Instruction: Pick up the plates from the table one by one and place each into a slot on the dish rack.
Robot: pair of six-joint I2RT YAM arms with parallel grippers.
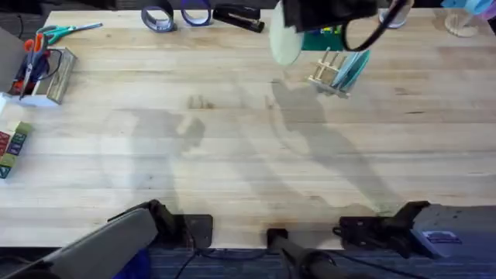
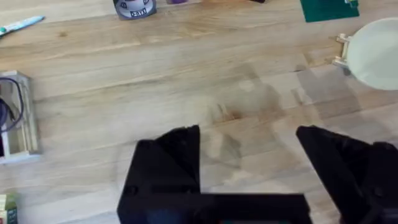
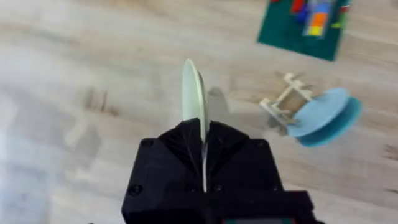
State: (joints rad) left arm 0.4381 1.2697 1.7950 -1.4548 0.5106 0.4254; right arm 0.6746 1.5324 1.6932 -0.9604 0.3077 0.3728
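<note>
Pale yellow plate (image 3: 194, 93) is gripped edge-on in the right tool (image 3: 204, 146), held above the counter (image 1: 232, 139) near 12 o'clock, just beside the dish rack (image 1: 327, 71). Two blue plates (image 3: 323, 115) are seen standing in the rack's slots at 1 o'clock. Left tool (image 2: 249, 162) is spread wide, nothing held, low over bare counter

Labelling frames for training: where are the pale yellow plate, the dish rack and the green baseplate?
pale yellow plate (image 3: 193, 93): right wrist view, its upper edge.
dish rack (image 3: 281, 106): right wrist view, wooden frame.
green baseplate (image 3: 283, 34): right wrist view, bare corner.
</note>
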